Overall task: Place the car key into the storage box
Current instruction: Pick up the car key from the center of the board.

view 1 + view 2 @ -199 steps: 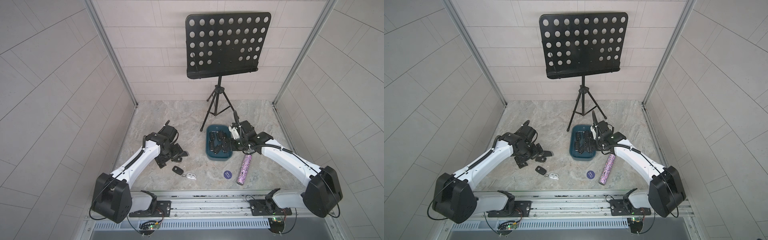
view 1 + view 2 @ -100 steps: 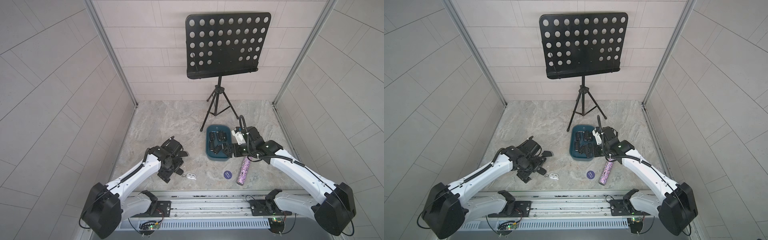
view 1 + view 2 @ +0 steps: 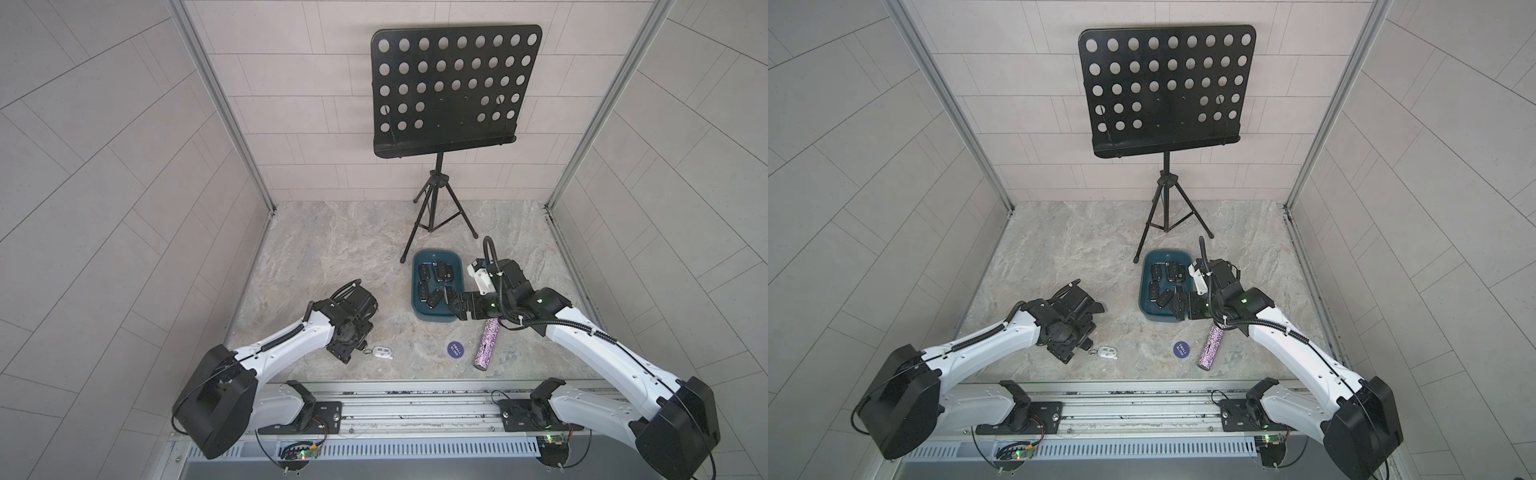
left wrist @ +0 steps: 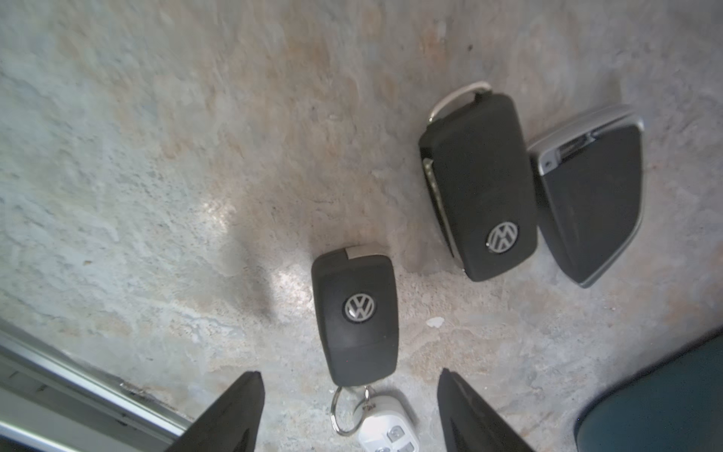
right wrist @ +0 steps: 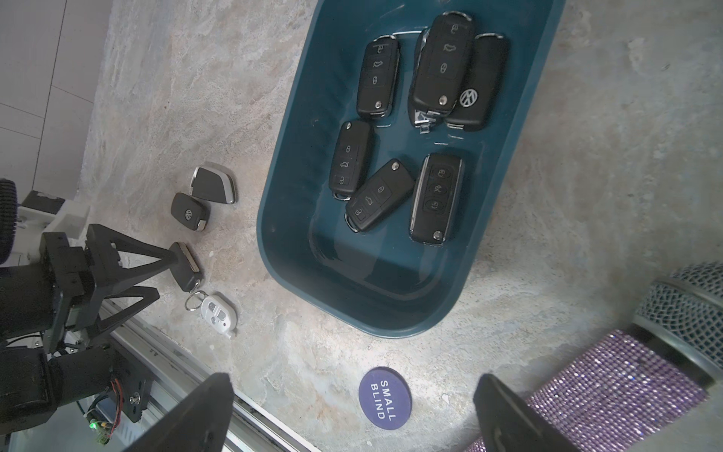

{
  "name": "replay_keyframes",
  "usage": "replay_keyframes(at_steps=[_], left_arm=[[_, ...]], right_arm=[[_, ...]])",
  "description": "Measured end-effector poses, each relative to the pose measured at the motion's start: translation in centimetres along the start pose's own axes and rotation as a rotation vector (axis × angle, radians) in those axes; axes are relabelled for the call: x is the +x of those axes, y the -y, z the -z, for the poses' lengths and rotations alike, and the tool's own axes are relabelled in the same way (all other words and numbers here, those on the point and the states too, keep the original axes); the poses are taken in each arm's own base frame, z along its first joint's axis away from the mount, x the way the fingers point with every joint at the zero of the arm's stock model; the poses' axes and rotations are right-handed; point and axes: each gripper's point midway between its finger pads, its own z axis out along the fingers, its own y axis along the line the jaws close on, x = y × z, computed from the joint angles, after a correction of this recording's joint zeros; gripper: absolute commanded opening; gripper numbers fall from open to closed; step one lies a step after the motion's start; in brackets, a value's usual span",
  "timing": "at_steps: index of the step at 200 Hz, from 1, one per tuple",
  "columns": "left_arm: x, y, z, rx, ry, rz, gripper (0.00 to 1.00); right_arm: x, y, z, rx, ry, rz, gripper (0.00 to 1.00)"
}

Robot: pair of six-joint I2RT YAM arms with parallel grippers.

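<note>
We'd pinch the light, hard, slick car key [image 4: 356, 313] by its long edges; left gripper [image 4: 348, 373] straddles it open, right gripper [image 5: 354, 376] open too.

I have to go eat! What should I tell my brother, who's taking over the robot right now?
Left gripper: open, jaws either side of the black Volkswagen flip car key, not gripping yet.
Right gripper: open, empty, by the near end of the dark teal plastic storage box.
Done: seven black keys lie in the box.
Left: grip this key and drop it in; a second black Volkswagen fob and a silver-edged black fob lie nearby.
</note>
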Motion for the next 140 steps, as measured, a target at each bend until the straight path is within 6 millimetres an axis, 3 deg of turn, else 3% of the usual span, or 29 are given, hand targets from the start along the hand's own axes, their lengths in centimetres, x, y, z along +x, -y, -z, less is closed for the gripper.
replay_keyframes(at_steps=[72, 140], left_arm=[[-0.1, -0.2, -2.3, -0.059, 0.011, 0.004, 0.67], [-0.2, -0.6, -2.7, -0.102, 0.019, -0.006, 0.47]], right_arm=[[0.3, -1.2, -0.1, -0.071, -0.026, -0.001, 1.00], [0.6, -1.8, -0.2, -0.105, -0.040, -0.006, 1.00]])
